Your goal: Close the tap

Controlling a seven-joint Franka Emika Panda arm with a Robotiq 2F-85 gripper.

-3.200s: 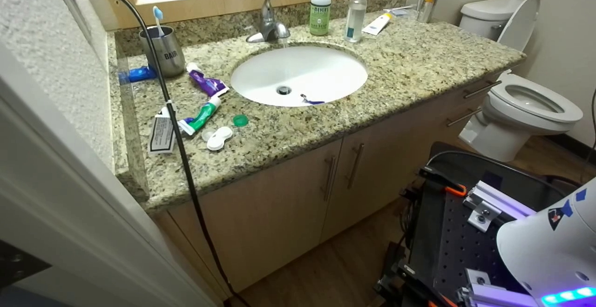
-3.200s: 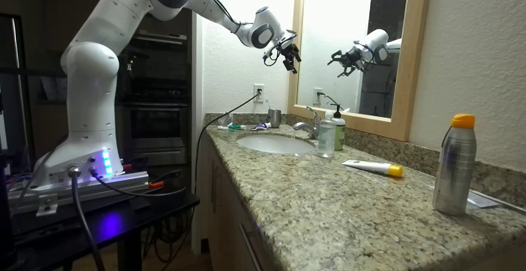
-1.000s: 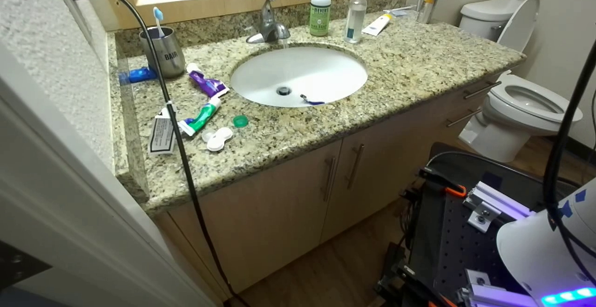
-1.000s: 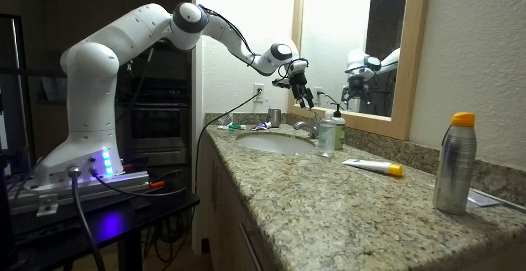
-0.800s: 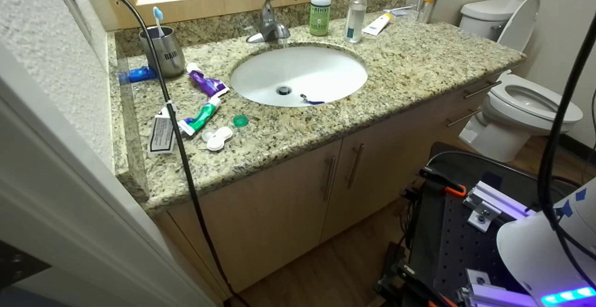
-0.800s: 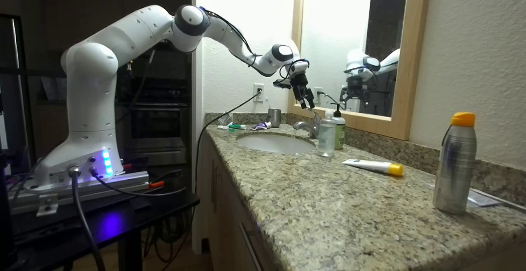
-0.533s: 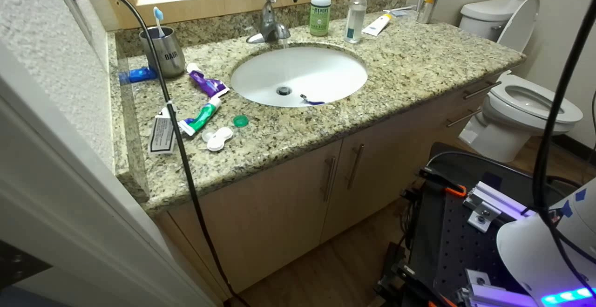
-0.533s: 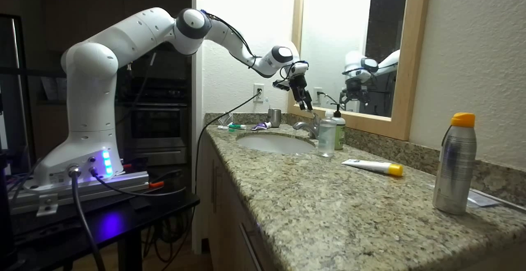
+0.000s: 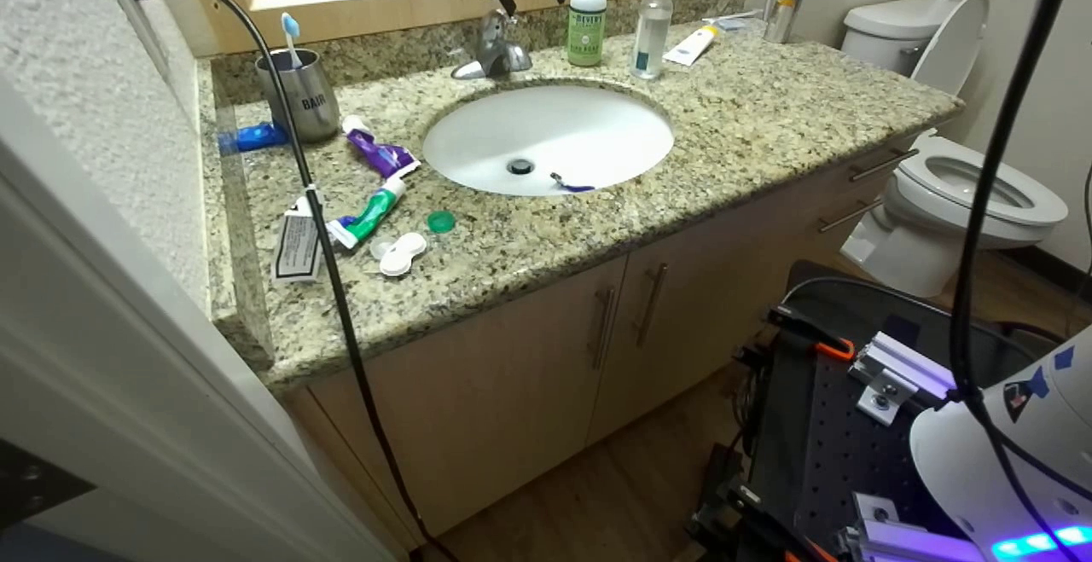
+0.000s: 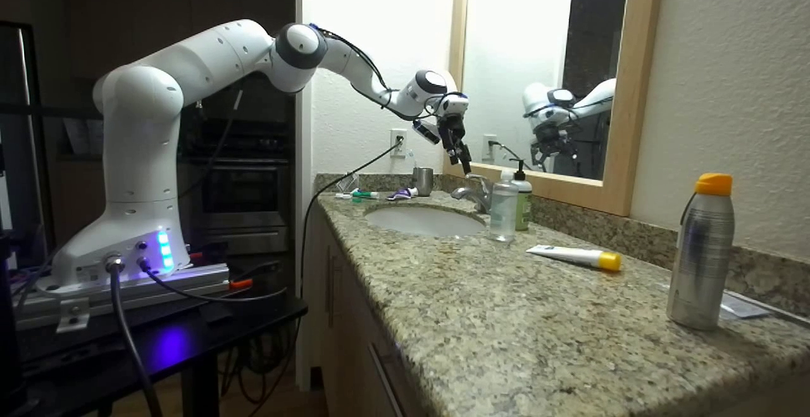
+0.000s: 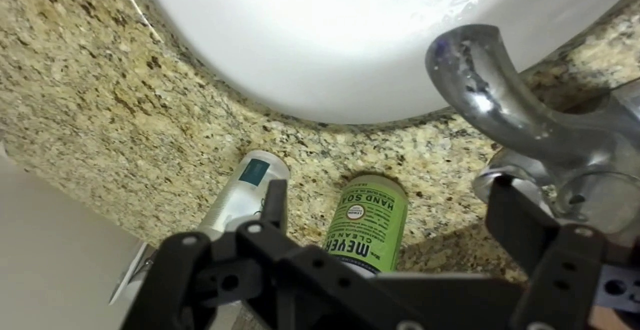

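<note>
The tap [image 9: 497, 57] is chrome with a curved spout over the white basin [image 9: 580, 131]. It also shows in an exterior view [image 10: 479, 198] and in the wrist view [image 11: 520, 119]. Its lever lies low, and no water stream shows under the spout. My gripper [image 9: 535, 4] is open and empty, pointing down just above the tap; it also shows in an exterior view [image 10: 460, 162]. One fingertip is at the lever; whether it touches cannot be told. In the wrist view the open gripper [image 11: 387, 192] has its right finger in front of the tap's body, partly hiding it.
A green soap bottle [image 9: 586, 29] and a clear bottle [image 9: 652, 33] stand beside the tap, close under the gripper. The mirror's wooden frame [image 9: 367, 12] is behind. A metal cup [image 9: 311, 106] and several tubes lie left of the basin. A spray can [image 10: 701, 259] stands on the counter.
My arm has come down from high above the counter to the tap, and the gripper has tilted. The lever has gone from raised to low. The water stream seen earlier no longer shows.
</note>
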